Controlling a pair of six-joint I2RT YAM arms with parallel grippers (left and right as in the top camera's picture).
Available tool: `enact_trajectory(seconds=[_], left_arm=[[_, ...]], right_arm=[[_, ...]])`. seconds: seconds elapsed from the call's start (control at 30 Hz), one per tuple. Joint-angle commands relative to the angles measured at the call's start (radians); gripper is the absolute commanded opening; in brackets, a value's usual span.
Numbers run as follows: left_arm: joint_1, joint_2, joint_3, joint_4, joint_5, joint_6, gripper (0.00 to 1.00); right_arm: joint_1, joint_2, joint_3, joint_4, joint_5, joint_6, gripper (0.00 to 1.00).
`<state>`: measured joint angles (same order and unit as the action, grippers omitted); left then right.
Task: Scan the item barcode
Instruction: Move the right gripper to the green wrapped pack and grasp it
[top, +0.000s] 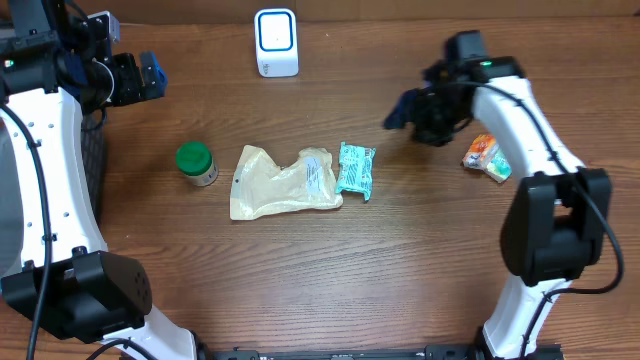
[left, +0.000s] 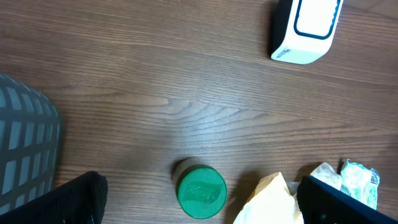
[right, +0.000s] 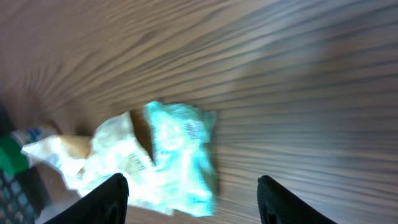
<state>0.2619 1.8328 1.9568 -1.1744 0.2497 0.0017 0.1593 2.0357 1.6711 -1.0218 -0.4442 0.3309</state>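
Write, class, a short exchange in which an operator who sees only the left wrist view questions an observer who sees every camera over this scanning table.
Operator: I see the scanner, a green-lidded jar, and the edges of a tan pouch and a teal packet. Is there anything else to scan?
Observer: Yes. An orange and green packet lies at the far right of the table, beside the right arm.
Operator: Is that arm holding anything?
Observer: No. The right fingers stand apart with nothing between them.
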Motion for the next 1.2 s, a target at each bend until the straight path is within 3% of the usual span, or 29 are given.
enact_trajectory(seconds=[0.0,0.3,1.17], left_arm=[[-0.002,-0.014,0.01,0.003,0.005,-0.006,1.0],[-0.002,-0.014,0.01,0.004,0.005,-0.006,1.0],[-0.002,-0.014,0.01,0.004,0.005,-0.006,1.0]], right_arm=[[0.142,-0.004,-0.045,0.079,0.005,0.081,0.57],[0.335,0.082,-0.05,0.179,0.116,0.251,0.32],[0.271,0.103,-0.05,0.005,0.222,0.182,0.31]])
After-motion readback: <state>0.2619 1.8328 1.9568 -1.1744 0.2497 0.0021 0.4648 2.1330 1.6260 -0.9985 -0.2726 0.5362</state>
